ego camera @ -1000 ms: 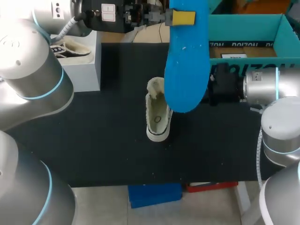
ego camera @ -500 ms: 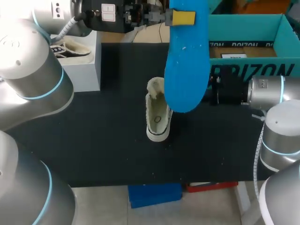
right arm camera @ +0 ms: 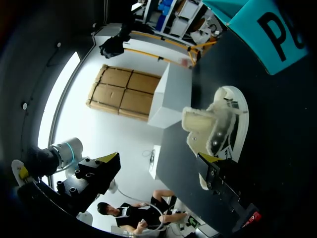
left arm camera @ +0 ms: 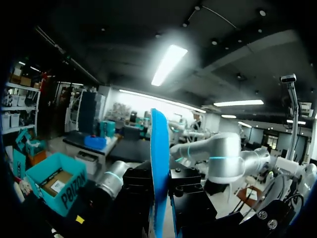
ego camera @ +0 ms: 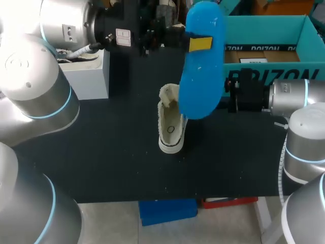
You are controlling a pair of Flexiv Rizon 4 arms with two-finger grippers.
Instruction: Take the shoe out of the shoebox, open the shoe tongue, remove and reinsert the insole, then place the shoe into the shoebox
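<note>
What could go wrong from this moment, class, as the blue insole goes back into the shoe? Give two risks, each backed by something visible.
1. The left gripper pinches the insole well above its middle, so the long free end may swing or bend and miss the shoe opening.
2. The right gripper is open beside the shoe and does not hold it, so pressing the insole in could slide or tip the shoe on the table.

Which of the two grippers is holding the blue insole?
The left gripper: it is shut on one end of the insole. The right gripper is open, with nothing between its fingers.
</note>
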